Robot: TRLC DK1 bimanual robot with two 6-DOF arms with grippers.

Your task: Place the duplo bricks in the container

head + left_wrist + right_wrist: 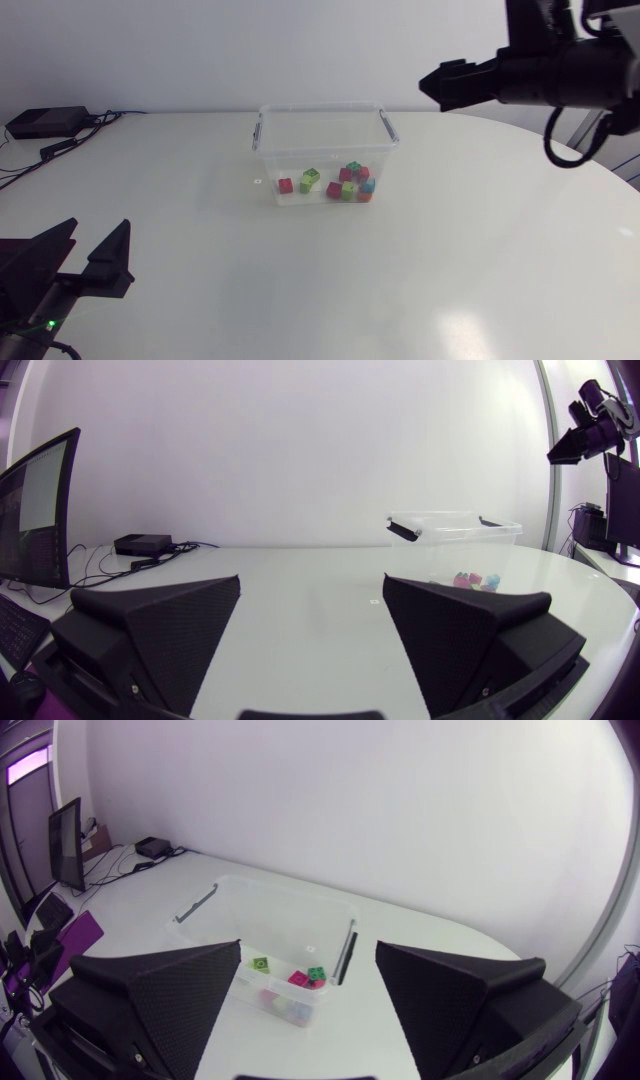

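Head view: duplo bricks [340, 183] lie in the container [325, 148], apart from spread left fingers [112, 258] and spread right fingers [460, 82].

Red, green, pink and blue bricks [348, 188], clear container [325, 148], white table [460, 260].

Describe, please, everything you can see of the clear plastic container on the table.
The container is a rectangular box of clear plastic, open-topped, with a dark handle at each short end. It stands upright on the white table. Duplo bricks in red, green, pink and blue lie loose on its floor. Nothing else touches it.
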